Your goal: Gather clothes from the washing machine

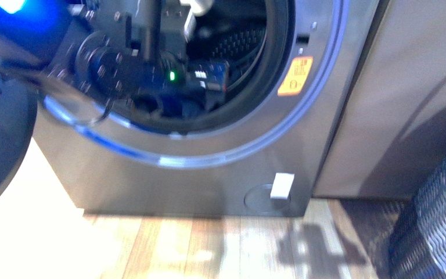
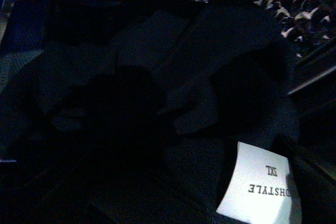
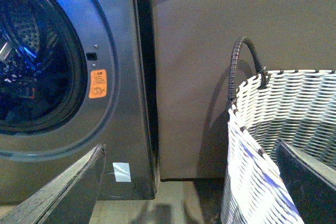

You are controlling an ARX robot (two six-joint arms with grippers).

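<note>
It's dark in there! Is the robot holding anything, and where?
Left end effector, by the clothes in the washing machine: cannot tell. Right end effector holds nothing.

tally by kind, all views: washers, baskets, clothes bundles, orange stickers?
Washing machine: 1
Woven basket: 1
Clothes bundle: 1
Orange sticker: 1
Total: 4

Wooden floor (image 1: 180, 247) — washing machine (image 1: 180, 186) and woven basket (image 1: 435, 221) stand on it.
</note>
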